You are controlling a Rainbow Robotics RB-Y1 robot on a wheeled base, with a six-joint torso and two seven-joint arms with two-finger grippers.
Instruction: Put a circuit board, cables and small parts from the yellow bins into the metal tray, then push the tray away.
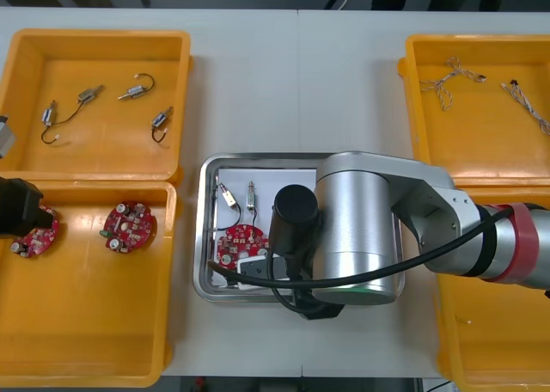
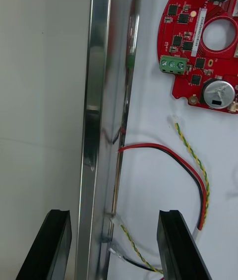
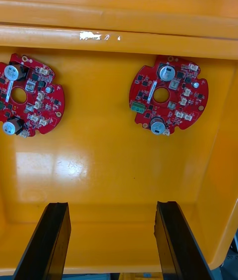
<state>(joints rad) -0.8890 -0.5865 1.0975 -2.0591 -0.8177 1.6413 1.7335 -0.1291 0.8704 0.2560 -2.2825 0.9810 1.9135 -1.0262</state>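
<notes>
The metal tray (image 1: 301, 162) lies mid-table, white inside. In it are a round red circuit board (image 1: 239, 244), two small metal parts (image 1: 229, 194) and a cable of red, black and yellow strands (image 2: 171, 153). My right arm (image 1: 361, 229) reaches over the tray. My right gripper (image 2: 113, 215) is open, its fingers straddling the tray's shiny rim (image 2: 99, 111), one outside over the table and one inside near the cable. The board (image 2: 198, 46) lies farther in. My left gripper (image 3: 111, 205) is open above the near-left yellow bin (image 3: 119, 161), short of two red boards (image 3: 168, 94).
The far-left bin (image 1: 26, 74) holds several small metal parts with black wires (image 1: 137, 89). The far-right bin (image 1: 481, 134) holds twisted cables (image 1: 443, 84). The near-right bin (image 1: 498, 340) lies under my right forearm. Bare table (image 1: 292, 82) stretches beyond the tray.
</notes>
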